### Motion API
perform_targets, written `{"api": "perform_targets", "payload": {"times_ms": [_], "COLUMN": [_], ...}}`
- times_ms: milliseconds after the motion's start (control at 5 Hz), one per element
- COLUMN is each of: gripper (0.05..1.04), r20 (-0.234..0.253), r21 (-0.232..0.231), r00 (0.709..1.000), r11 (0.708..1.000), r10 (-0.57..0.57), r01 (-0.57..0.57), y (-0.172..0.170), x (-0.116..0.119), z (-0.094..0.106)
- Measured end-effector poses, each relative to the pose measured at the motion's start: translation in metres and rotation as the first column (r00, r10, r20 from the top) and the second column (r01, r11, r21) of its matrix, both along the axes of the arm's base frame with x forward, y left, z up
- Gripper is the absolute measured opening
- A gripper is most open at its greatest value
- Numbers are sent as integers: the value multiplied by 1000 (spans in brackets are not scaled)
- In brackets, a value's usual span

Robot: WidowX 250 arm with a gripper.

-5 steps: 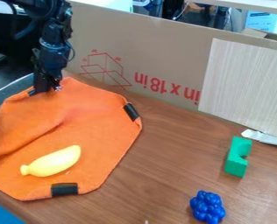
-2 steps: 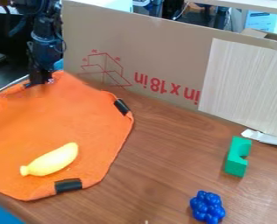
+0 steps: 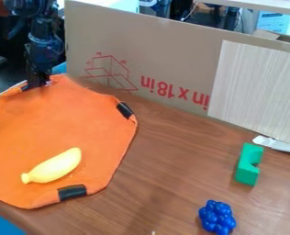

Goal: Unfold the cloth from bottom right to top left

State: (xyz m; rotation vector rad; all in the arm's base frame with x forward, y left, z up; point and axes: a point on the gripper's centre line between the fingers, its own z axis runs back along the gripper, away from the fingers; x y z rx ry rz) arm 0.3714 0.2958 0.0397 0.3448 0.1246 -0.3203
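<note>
If I yank the cloth (image 3: 68, 121) my gripper (image 3: 38, 86) has pinched, the banana (image 3: 54, 166) in front of it could roll, tbh.

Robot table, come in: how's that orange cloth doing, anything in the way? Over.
Gripper at far edge of orange cloth, upper left. Cloth largely spread out. Yellow toy banana on it, possibly in the way. Green block, blue cluster off it.

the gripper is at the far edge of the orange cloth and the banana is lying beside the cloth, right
The banana is wrong: in the camera view it lies on the orange cloth, not beside it. The gripper is at the far edge.
</note>
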Motion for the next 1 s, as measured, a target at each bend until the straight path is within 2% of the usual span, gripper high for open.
{"api": "perform_targets", "payload": {"times_ms": [200, 400, 600, 800, 1000], "gripper": [201, 448, 752, 986, 1001], "r20": [-40, -43, -42, 0, 102], "r21": [-2, -4, -5, -10, -27], "r00": [999, 999, 999, 1000, 993], "r11": [1000, 1000, 1000, 1000, 998], "r10": [-5, -4, -4, 3, 62], "r01": [5, 4, 4, -3, -60], "y": [2, 2, 0, -3, -1], "x": [-2, -4, -5, -9, -31], "z": [-5, -10, -14, 0, 41]}}
